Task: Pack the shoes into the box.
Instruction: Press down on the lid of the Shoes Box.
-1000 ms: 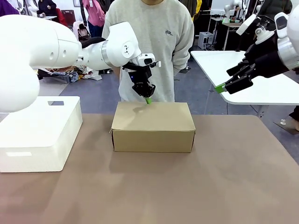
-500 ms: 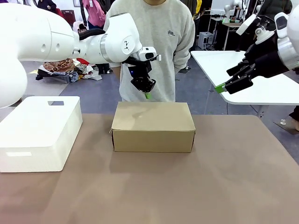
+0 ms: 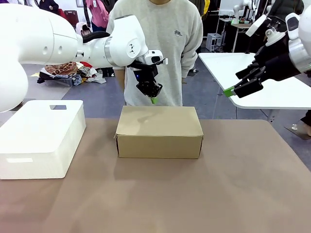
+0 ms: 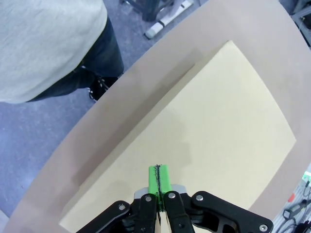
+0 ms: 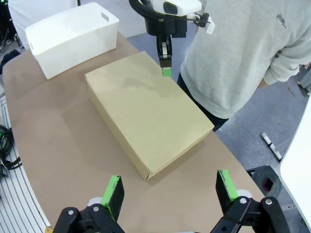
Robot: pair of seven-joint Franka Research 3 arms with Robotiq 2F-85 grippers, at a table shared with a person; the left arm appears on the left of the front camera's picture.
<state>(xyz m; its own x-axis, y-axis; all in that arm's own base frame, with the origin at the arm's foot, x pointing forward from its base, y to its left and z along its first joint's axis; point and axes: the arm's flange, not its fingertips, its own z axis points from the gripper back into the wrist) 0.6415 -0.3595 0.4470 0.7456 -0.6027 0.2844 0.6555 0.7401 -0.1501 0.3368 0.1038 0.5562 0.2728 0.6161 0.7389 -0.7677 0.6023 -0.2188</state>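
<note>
Box (image 3: 159, 131) sat closed mid-bench, long axis left-right; left pincer (image 3: 153, 100) pressed together, empty, hung just above its far edge, nearer arm; right pincer (image 3: 235, 90) spread, empty, raised well off right; shoes unseen

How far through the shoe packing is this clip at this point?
Looks done: the box sits closed on the table, lid flat; whether the shoes are inside cannot be seen. In hand: nothing. The left gripper hangs above the lid's far edge, jaws shut and empty; the right gripper is raised off to the side, jaws open. Left: apparently only pulling the arms away.
</note>
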